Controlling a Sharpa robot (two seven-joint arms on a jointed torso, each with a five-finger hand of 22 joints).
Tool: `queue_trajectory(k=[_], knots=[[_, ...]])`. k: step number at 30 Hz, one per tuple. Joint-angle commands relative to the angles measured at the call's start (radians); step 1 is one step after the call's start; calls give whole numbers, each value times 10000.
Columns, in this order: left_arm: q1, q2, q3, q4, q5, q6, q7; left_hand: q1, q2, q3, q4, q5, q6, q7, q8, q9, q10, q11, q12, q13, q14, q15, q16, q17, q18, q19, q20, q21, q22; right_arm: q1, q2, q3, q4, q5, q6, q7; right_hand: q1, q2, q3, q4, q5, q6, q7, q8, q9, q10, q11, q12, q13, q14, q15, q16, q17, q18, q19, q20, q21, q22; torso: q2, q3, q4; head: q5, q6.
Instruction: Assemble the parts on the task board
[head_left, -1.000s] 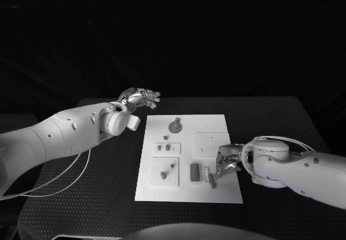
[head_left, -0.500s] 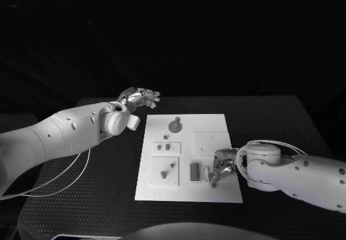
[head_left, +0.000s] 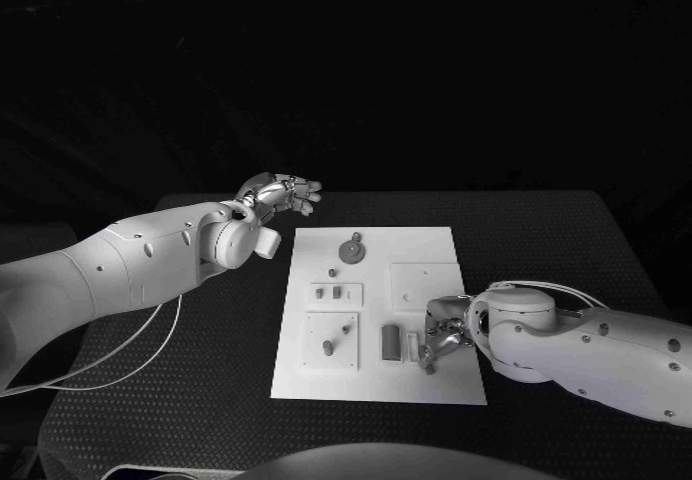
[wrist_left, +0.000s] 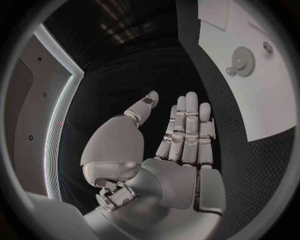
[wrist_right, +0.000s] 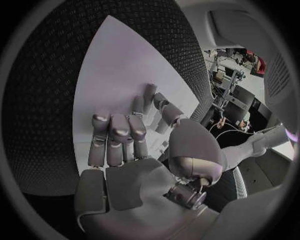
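The fingers (head_left: 428, 363) of the right hand (head_left: 446, 335) are bent down onto the task board (head_left: 433, 250), near its right edge. Their tips are seen on or just beside a thin dark part (head_left: 426, 358) that lies there. It cannot be told whether this part is pinched or only touched. In the right wrist view the fingers (wrist_right: 119, 135) are held close together and curled toward the white board (wrist_right: 119, 65).

The fingers (wrist_left: 187, 130) of the left hand (head_left: 278, 192) are held straight and side by side, with the thumb set a little apart. Nothing is held in them. This hand is kept up above the black table (head_left: 577, 240), past the far left corner of the board.

On the board, a round gear (head_left: 351, 249) is seen near the far edge. A small plate with two little parts (head_left: 336, 294) is seen in the middle. A dark block (head_left: 389, 343) is placed just left of the right hand. Wide open table is left on both sides of the board.
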Motion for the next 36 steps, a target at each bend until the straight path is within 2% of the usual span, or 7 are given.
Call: queue_trajectory(k=[1, 16, 27, 29, 30, 32, 36], knots=[[8, 5, 5, 36, -12, 148, 48, -36, 23, -10, 57, -5, -56, -26, 60, -13, -59, 4, 37, -14, -10, 50, -68, 15, 140, -37, -11, -62, 11, -18, 24, -16, -24, -730, 267, -122, -45, 55, 12, -34, 25, -1, 61, -8, -17, 55, 9, -14, 27, 20, 76, -67, 11, 288, -12, 49, 62, -4, -8, 1, -14, 16, -12], [8, -31, 4, 44, -20, 148, 36, -22, 25, -4, 54, -5, -58, -27, 69, -20, -59, 3, 39, -14, -10, 50, -76, 25, 141, -38, -11, -68, 18, -20, -96, -27, -109, -1386, 229, -230, 153, 52, 159, -60, 25, 11, 59, -16, -22, 58, 6, -51, 49, 26, 80, -77, 28, 288, -23, 49, 79, -7, -6, -3, -9, -8, 17], [8, -50, 3, 42, -29, 162, 19, -20, 27, -3, 56, -5, -59, -27, 74, -24, -60, 4, 40, -14, -10, 51, -80, 30, 141, -38, -10, -71, 21, -19, -48, -26, -84, -2396, -91, -178, 48, -208, 167, -3, 25, -98, 109, -92, -57, -181, 54, -407, -267, 18, 113, -108, 32, 288, -52, 75, 74, -22, -8, -4, -14, 7, 21], [8, -54, 3, 44, -29, 170, 17, -20, 27, -3, 57, -5, -59, -27, 75, -25, -61, 4, 40, -14, -10, 51, -80, 31, 140, -38, -10, -72, 21, -19, -17, -26, -56, -2718, -177, -178, -299, -575, 112, 233, 45, -259, 169, -188, -100, -593, 110, -927, -812, -16, 132, -145, 18, 260, -84, 105, 33, -45, -12, -6, -15, 9, 13], [8, -52, 3, 45, -29, 175, 12, -21, 27, -4, 57, -6, -59, -27, 75, -25, -61, 4, 40, -15, -10, 51, -81, 31, 140, -38, -10, -72, 21, -19, 0, -26, -41, -2874, -140, -174, -443, -873, 468, 668, 53, -353, 238, -253, -130, -746, 141, -1107, -929, -54, 153, -202, 0, 288, -121, 110, -42, -97, -12, -6, -15, 9, 13], [8, -49, 3, 45, -29, 169, 9, -22, 26, -4, 59, -6, -60, -26, 76, -26, -61, 4, 40, -15, -10, 51, -82, 32, 140, -39, -9, -73, 22, -18, 25, -26, -21, -2994, -59, -195, -609, -1150, 944, 1172, 24, -479, 284, -326, -157, -837, 221, -1211, -963, -98, 189, -240, 7, 288, -165, 125, -74, -122, -13, -6, -8, 7, 13], [8, -60, 3, 51, -29, 167, 10, -26, 25, -6, 63, -6, -61, -25, 78, -29, -64, 5, 40, -15, -11, 52, -85, 35, 139, -39, -8, -76, 23, -18, 35, -27, 5, -3028, 133, -201, -882, -1225, 1301, 1562, 25, -668, 351, -418, -180, -929, 289, -1273, -968, -168, 233, -260, 39, 288, -264, 155, -69, -109, -11, -12, -2, -10, 14]])
